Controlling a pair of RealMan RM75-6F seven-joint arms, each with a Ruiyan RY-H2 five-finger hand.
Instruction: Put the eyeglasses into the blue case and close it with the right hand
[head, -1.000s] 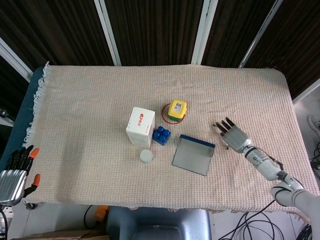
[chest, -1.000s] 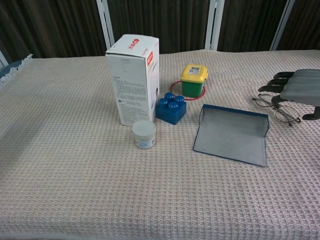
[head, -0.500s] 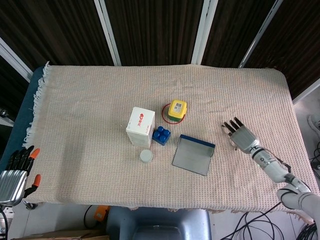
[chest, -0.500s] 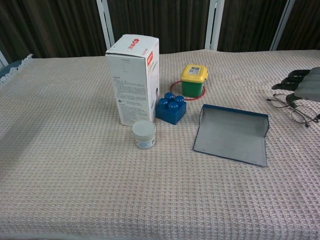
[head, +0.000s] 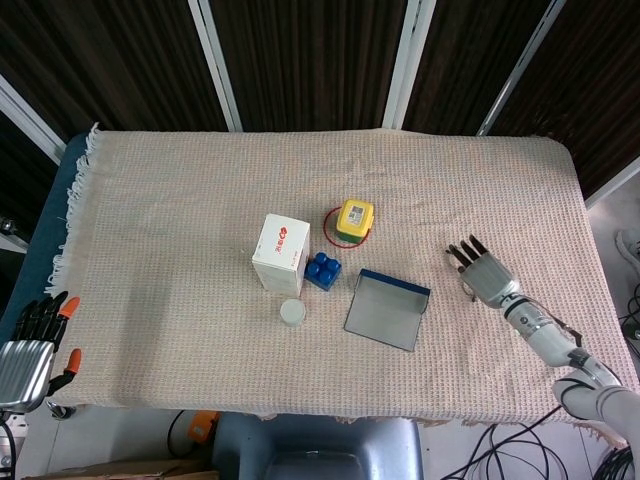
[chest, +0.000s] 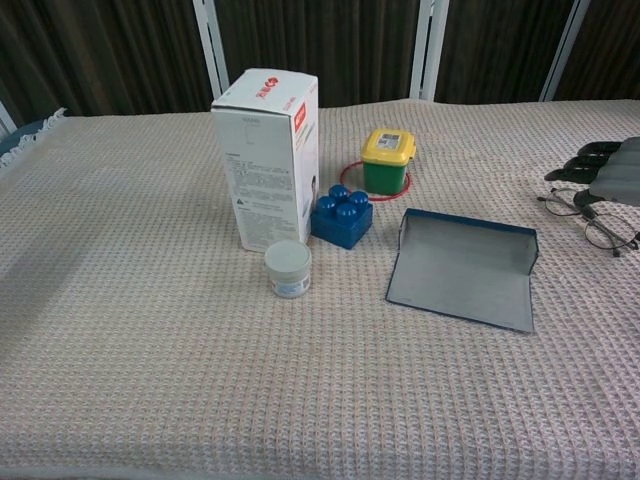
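Two hands show in my feeds. My right hand sits at about 3 o'clock on the surface, palm down with fingers stretched out flat over the eyeglasses. From the chest view the lenses and wire frame are in contact with the hand and move with it; whether the fingers actually pinch them I cannot tell, so the hold is unclear to me. My left hand hangs off the surface edge at about 8 o'clock, fingers apart, grasping nothing.

The blue case lies open near the centre, slightly toward 4 o'clock, its grey lining facing up and its blue rim raised along the far side. It is near the eyeglasses but apart from them, to their 9 o'clock.

A white carton stands upright left of centre. A blue building brick is just beside its base, and a small white jar stands in front of the carton. A green tub with a yellow lid sits inside a red ring at about 12 o'clock from the case.
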